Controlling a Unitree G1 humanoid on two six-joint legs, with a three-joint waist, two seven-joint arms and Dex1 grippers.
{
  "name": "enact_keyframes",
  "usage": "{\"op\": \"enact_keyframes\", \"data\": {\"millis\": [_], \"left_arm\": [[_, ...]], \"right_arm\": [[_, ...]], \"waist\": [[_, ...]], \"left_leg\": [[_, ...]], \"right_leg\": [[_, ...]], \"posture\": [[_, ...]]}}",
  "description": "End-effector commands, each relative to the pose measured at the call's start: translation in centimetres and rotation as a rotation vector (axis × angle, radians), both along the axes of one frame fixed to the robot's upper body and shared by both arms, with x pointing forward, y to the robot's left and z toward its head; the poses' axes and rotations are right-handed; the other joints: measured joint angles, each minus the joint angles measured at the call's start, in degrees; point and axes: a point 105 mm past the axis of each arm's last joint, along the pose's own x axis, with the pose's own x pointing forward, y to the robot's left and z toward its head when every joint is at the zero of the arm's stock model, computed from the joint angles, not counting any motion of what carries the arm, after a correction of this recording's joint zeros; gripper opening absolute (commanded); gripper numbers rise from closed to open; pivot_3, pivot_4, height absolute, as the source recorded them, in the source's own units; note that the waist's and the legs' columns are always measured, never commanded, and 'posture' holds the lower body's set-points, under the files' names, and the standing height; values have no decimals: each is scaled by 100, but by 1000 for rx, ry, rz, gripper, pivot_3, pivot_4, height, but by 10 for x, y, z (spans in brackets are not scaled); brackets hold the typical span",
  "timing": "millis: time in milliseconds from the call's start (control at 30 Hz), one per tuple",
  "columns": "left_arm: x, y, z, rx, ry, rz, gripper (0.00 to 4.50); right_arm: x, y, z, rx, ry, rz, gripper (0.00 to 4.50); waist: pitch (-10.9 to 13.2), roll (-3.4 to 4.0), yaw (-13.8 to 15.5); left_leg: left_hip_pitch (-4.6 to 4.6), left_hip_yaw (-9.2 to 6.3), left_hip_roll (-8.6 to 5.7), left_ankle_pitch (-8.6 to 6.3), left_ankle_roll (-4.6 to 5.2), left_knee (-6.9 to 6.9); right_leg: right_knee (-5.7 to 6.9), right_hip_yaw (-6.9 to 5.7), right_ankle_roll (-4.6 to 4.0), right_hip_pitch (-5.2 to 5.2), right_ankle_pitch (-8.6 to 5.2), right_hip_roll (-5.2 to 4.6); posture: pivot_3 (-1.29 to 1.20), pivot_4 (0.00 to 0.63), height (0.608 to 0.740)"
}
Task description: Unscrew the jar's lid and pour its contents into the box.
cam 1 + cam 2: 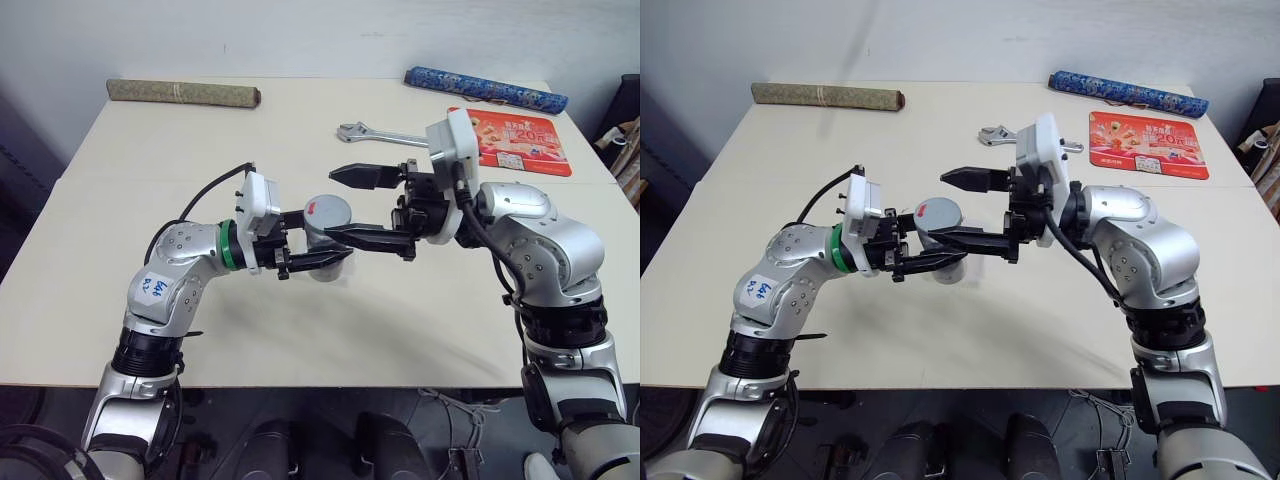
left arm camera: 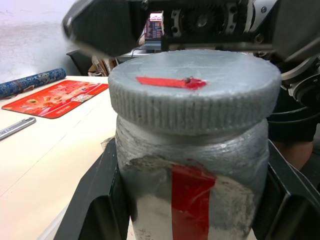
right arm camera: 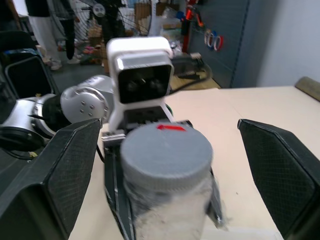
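Note:
My left gripper (image 1: pixel 318 238) is shut on the jar (image 1: pixel 332 236) and holds it above the table, its fingers (image 2: pixel 95 210) pressing on both sides of the body. The jar's wall looks frosted, with a red strip (image 2: pixel 192 200) down it. The grey ribbed lid (image 2: pixel 195 95) sits on the jar and carries a small red mark. My right gripper (image 1: pixel 333 203) is open, with one finger (image 3: pixel 55 170) on each side of the lid (image 3: pixel 166 155) and a gap to it on both sides. The contents are hidden and the box is out of view.
On the beige table (image 1: pixel 300 330) lie a metal wrench (image 1: pixel 375 133), a flat red printed card (image 1: pixel 515 140), a blue patterned roll (image 1: pixel 485 90) at the back right and a brownish roll (image 1: pixel 183 93) at the back left. People (image 3: pixel 45 25) stand in the room behind.

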Motion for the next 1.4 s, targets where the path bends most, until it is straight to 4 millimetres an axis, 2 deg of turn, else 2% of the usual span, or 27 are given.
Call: {"op": "enact_keyframes", "data": {"millis": [33, 233, 667, 767, 900, 1033, 1133, 1200, 1233, 1300, 1400], "left_arm": [[-6, -2, 7, -14, -37, -24, 2418], [-6, -4, 6, -15, -32, -27, 2418], [-7, -4, 5, -12, -34, -20, 2418], [-7, -4, 4, -10, -36, -19, 2418], [-7, -3, 4, -9, -40, -18, 2418], [-8, -2, 5, -12, -45, -18, 2418], [-8, 1, 7, -16, -52, -17, 2418], [-8, 3, 8, -19, -58, -13, 2418], [-7, 6, 9, -22, -65, -4, 2418], [-4, 12, 11, -24, -74, 17, 2418], [1, 25, 14, -32, -86, 63, 2418]], "right_arm": [[-6, 5, 5, -23, -47, -3, 4457], [1, 16, -4, -80, -58, -30, 4457], [1, 23, 3, -38, -56, -16, 4457], [1, 24, 5, -26, -52, -11, 3926], [-1, 23, 5, -25, -39, 5, 2615], [-6, 21, 11, 51, 15, 53, 2543], [-13, 9, 30, 224, 169, 130, 2543], [-13, -1, 36, 284, 265, 153, 2543], [-6, -12, 41, 348, 273, 98, 2543], [14, -34, 39, 398, 164, -102, 2543], [37, -73, -11, 215, -80, -395, 2543]], "waist": [[0, 0, 0], [0, 0, -2], [0, 0, 0], [0, 0, -1], [0, 0, -1], [0, 0, -1], [0, 0, -3], [1, 2, 3], [1, 2, 8], [1, 2, 12], [-1, -1, 40]], "left_leg": [[0, 0, 0, 0, 0, 0], [0, 0, 0, 0, 0, 0], [0, 0, 0, 0, 0, 0], [0, 0, 0, 0, 0, 0], [0, -1, 0, 0, 0, 0], [0, 0, 0, 0, 0, 0], [0, -2, 1, 0, 0, 0], [0, -3, 1, 0, 0, 0], [-1, -6, 0, 0, 0, 0], [0, -10, -2, 0, 1, 0], [0, -11, -6, -2, 3, -2]], "right_leg": [[0, 0, 0, 0, 0, 0], [0, 0, 0, 0, 0, 0], [0, 0, 0, 0, 0, 0], [0, 0, 0, 0, 0, 0], [0, 0, 0, 0, 0, 0], [0, 0, 0, 0, 0, 0], [1, 0, 0, 0, 0, 0], [1, 0, 0, 0, 0, 0], [2, -2, -1, 1, 0, 0], [0, -3, -1, 5, 1, -2], [-6, -4, 0, 7, 0, -1]], "posture": [[0, 150, 740], [0, 150, 740], [0, 150, 740], [0, 150, 740], [0, 150, 740], [0, 150, 740], [0, 150, 740], [0, 150, 740], [0, 150, 740], [0, 150, 740], [0, 150, 740]]}}
